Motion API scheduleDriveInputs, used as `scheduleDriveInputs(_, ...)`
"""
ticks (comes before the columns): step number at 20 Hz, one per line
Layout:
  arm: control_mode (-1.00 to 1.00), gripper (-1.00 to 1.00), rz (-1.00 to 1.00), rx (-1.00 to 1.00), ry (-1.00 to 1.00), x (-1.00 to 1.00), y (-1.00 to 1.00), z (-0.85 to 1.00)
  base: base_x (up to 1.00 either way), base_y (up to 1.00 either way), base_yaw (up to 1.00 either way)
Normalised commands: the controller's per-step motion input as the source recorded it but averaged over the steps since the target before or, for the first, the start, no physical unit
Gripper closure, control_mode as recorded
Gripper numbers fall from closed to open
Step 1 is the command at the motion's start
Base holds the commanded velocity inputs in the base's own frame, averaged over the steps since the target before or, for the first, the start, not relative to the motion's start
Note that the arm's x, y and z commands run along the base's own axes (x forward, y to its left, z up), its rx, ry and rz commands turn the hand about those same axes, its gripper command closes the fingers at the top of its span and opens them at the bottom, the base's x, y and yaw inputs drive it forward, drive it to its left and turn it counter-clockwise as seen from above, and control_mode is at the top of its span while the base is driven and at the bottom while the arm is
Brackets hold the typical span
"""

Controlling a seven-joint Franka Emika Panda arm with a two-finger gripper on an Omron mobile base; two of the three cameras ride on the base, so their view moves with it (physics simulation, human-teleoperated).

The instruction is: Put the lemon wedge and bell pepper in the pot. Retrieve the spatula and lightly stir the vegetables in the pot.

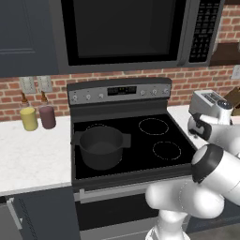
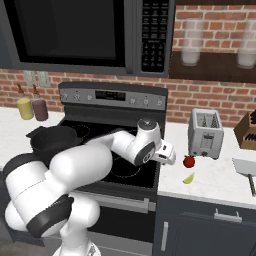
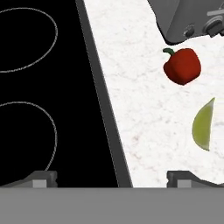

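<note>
The jaws stood wide apart and empty, one tip over the black stove (image 3: 39,87) and the other over the white tabletop (image 3: 140,109), touching nothing. The bell pepper (image 3: 182,66) lay just beside the toaster (image 2: 205,132), the lemon wedge (image 3: 204,125) near it. The pot (image 1: 101,146) sat on the front left burner, and the spatula (image 2: 247,169) lay well apart at the right.

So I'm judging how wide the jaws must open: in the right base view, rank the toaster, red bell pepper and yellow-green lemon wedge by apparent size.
1. Boxy silver toaster, clearly largest.
2. Small red bell pepper and yellow-green lemon wedge: they look alike in size, too close to rank.
</note>
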Motion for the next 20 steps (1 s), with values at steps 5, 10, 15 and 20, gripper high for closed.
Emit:
scheduleDriveInputs(5, -1.0, -1.0, -0.04, 0.0, 0.07, 0.22, -0.45, 0.0, 0.0, 0.0, 0.0)
scheduleDriveInputs(10, -1.0, -1.0, -0.03, 0.0, 0.07, 0.17, -0.44, 0.0, 0.0, 0.0, 0.0)
scheduleDriveInputs(15, -1.0, -1.0, -0.02, 0.0, 0.05, 0.17, -0.5, -0.06, 0.0, 0.0, 0.0)
scheduleDriveInputs(20, -1.0, -1.0, 0.0, 0.0, 0.01, 0.11, -0.35, -0.17, 0.0, 0.0, 0.0)
